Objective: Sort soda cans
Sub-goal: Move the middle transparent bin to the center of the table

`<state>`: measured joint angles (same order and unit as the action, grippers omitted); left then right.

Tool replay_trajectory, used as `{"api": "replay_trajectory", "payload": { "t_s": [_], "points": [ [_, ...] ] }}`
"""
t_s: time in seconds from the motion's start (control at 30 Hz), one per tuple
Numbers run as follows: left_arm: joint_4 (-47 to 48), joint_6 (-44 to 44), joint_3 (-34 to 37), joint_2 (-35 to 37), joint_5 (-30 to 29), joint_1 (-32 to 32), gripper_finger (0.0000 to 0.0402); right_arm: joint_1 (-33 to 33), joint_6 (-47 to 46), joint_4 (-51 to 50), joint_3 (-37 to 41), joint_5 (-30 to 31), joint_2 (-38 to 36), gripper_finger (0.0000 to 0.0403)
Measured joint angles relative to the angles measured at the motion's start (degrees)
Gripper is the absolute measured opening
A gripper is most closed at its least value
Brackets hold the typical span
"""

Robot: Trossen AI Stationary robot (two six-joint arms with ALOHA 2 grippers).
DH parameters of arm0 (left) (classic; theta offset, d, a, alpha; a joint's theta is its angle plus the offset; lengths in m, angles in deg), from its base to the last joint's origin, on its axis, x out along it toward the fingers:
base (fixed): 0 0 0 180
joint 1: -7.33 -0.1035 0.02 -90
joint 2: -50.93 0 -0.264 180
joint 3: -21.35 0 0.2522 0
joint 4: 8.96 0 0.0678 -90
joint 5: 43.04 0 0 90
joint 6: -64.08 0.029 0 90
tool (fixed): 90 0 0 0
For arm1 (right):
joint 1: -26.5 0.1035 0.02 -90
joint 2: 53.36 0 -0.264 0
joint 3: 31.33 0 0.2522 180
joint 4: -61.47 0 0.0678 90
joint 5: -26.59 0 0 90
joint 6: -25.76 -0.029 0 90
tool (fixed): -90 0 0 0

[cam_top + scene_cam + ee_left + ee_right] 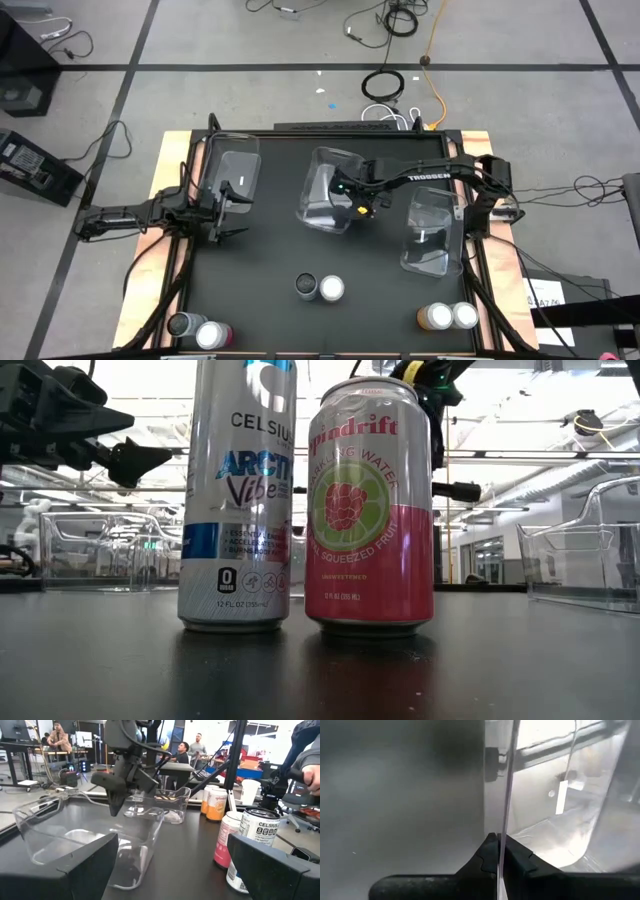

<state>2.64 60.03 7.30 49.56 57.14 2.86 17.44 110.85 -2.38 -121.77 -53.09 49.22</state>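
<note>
Two cans stand upright mid-table near the front: a silver Celsius can (306, 287) (238, 500) and a pink Spindrift can (332, 289) (370, 510). Two more cans (200, 330) stand at the front left and two orange ones (450, 316) at the front right. My right gripper (361, 206) is shut on the middle clear bin (328, 190). My left gripper (238, 207) is open and empty, just in front of the left clear bin (232, 172). My right gripper pinches the middle bin's thin clear side wall at its top rim (503, 827), one finger inside the bin and one outside. The fingers come from above, pointing down, on the wall facing the table's right side. Whether the bin's base is on the table I cannot tell.
A third clear bin (432, 232) stands at the right. Wooden rails (170, 200) border the black table. People sit and stand in the room beyond the table (59, 737).
</note>
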Motion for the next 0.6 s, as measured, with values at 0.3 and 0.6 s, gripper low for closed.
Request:
{"api": "replay_trajectory", "payload": {
  "t_s": [0.3,0.6],
  "points": [
    [0.05,0.01,-0.01,-0.02,0.00,-0.02,0.0383,3.69,4.37,-0.39,0.00,-0.35,-0.08,0.0000],
    [0.05,-0.01,0.00,-0.02,0.00,-0.02,0.0383,6.75,1.80,0.60,0.00,-0.45,0.32,0.0000]
  ]
}}
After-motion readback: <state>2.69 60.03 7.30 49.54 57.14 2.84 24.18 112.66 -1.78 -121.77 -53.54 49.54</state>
